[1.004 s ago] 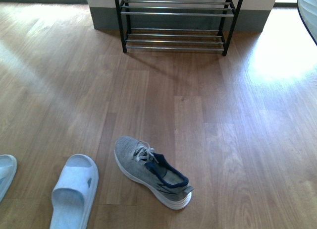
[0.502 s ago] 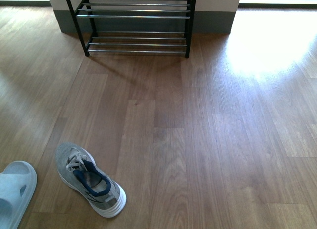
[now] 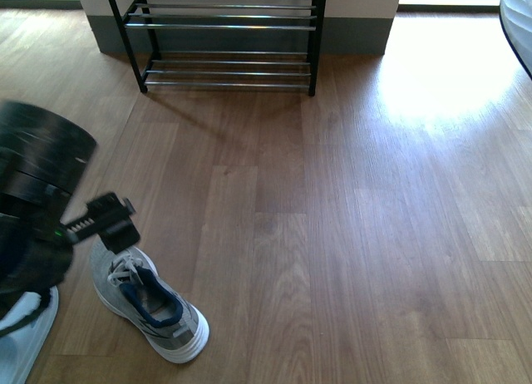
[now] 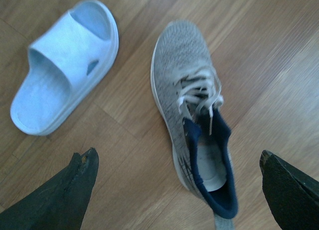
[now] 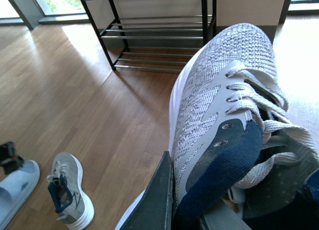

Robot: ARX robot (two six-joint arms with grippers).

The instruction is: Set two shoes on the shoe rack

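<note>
Far left in the front view, a pale blue plastic slide slipper is being half covered by the blurry black left arm. It's sitting flat on the brown wood-plank floor.

Next over, the left gripper is being held above the floor with its black fingers spread wide apart, and nothing is being clamped. In the left wrist view, a grey knit lace-up sneaker with a white sole and navy lining is being framed right in that gap. It's upright on its sole, with the heel and navy collar between the two fingertips and the toe pointing away. Bare floor is being shown between the shoe and each finger, so no contact there. The slipper is being left outside the gap, beside the sneaker but apart from it.

Further back, a black metal shoe rack with shiny silver rods is being shown against the wall, well apart from the sneaker on the floor.

Over on the right, a second grey knit sneaker is being gripped by the right gripper and held up off the floor, toe towards the rack. One dark flat finger is being pressed against the shoe's side near the collar. The other finger is being hidden by the shoe.
</note>
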